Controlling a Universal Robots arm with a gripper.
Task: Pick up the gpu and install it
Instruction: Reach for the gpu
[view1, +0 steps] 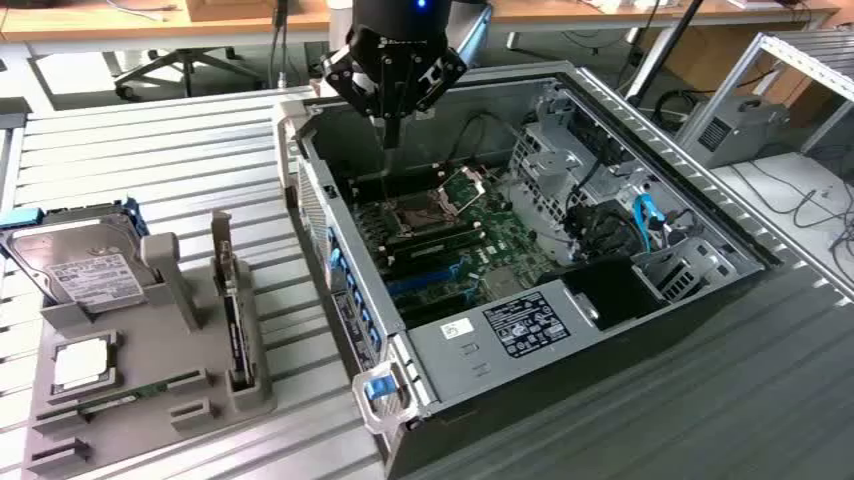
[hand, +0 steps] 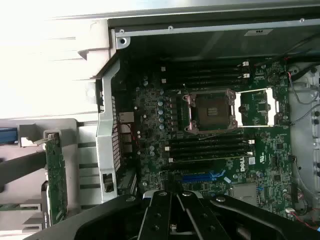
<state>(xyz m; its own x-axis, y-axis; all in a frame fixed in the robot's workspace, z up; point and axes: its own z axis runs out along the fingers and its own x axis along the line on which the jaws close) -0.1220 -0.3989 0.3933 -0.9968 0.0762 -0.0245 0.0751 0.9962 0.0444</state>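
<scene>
The gpu (view1: 238, 322) is a thin green card standing on edge in a slot of the grey holder (view1: 147, 430), at the exterior view's left of the open computer case (view1: 534, 345). In the wrist view the gpu (hand: 56, 182) appears edge-on outside the case wall. My gripper (view1: 390, 135) hangs above the far end of the case, over the motherboard (view1: 461, 235), well away from the gpu. Its fingers are shut together with nothing between them. In the wrist view my gripper (hand: 176, 200) sits over the board near a blue expansion slot (hand: 200, 176).
The holder also carries a silver hard drive (view1: 83, 265), a processor chip (view1: 83, 365) and a narrow memory stick (view1: 127, 397). Inside the case are the open processor socket (hand: 210, 110), memory slots, drive cages and cables (view1: 641, 225). The case walls stand tall around the board.
</scene>
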